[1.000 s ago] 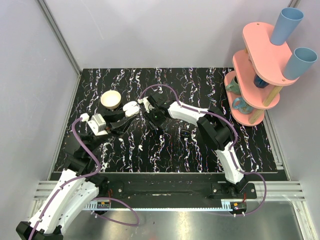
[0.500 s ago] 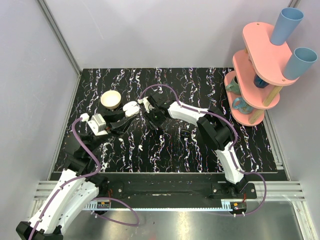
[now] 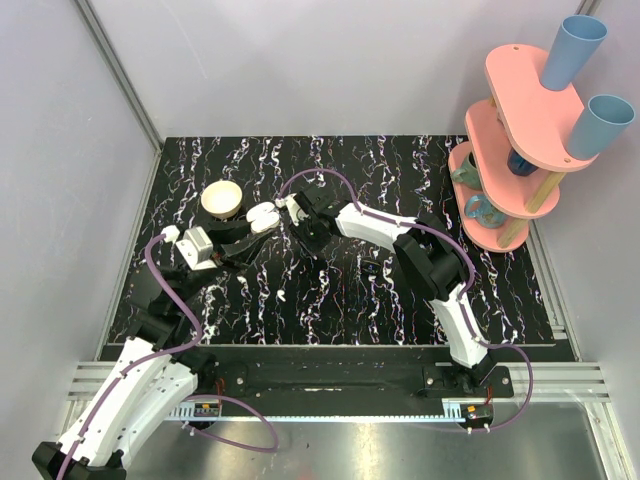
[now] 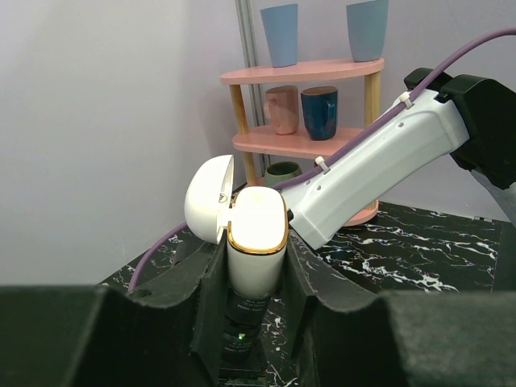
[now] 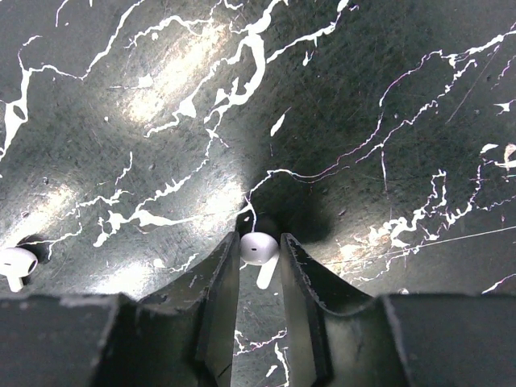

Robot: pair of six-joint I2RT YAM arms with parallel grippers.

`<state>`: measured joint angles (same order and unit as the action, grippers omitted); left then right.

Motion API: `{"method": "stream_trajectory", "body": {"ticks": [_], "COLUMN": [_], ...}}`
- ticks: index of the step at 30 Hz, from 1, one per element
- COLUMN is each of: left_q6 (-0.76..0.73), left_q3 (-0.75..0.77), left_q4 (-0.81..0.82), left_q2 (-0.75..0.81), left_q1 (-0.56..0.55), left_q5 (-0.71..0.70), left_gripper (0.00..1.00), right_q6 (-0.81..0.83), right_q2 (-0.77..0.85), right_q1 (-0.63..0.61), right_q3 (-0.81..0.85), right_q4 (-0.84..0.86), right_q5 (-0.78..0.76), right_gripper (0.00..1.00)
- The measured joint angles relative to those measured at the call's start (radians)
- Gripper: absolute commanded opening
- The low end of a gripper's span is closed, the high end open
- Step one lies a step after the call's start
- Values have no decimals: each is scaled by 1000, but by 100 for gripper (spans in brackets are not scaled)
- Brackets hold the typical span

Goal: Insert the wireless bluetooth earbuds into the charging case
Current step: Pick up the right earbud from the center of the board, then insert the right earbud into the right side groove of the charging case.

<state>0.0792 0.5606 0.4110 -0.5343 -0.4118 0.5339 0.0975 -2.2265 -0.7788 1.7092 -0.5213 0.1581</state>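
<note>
Down on the table [image 5: 387, 97], the right gripper [image 5: 260, 242] pinches an earbud [image 5: 258, 251] across its glossy body, which could squirt free on lifting, while at its nine o'clock the left gripper [image 4: 256, 270] clamps the open charging case [image 4: 258, 230].

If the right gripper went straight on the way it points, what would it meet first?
Likely the black marbled tabletop, with the earbud held by the right gripper touching down first. Depth is unclear.
</note>
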Motion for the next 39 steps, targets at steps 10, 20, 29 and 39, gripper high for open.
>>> {"method": "stream_trajectory", "body": {"ticks": [10,20,29,39], "left_q6": [0,6,19,42], "left_q3": [0,0,0,0], "left_q4": [0,0,6,46], "left_q2": [0,1,5,8], "left_q1": [0,0,0,0], "left_q5": [0,-13,-37,-98], "left_gripper": [0,0,0,0], "right_q6": [-11,-95,-167,-196], "right_q2": [0,36,264,578], "right_q1": [0,-1,-2,-2], "right_q3": [0,-3,-51,-158], "right_q4": [0,13,97,231], "right_q5": [-8,-43,-161,-326], "right_gripper": [27,25,25,25]}}
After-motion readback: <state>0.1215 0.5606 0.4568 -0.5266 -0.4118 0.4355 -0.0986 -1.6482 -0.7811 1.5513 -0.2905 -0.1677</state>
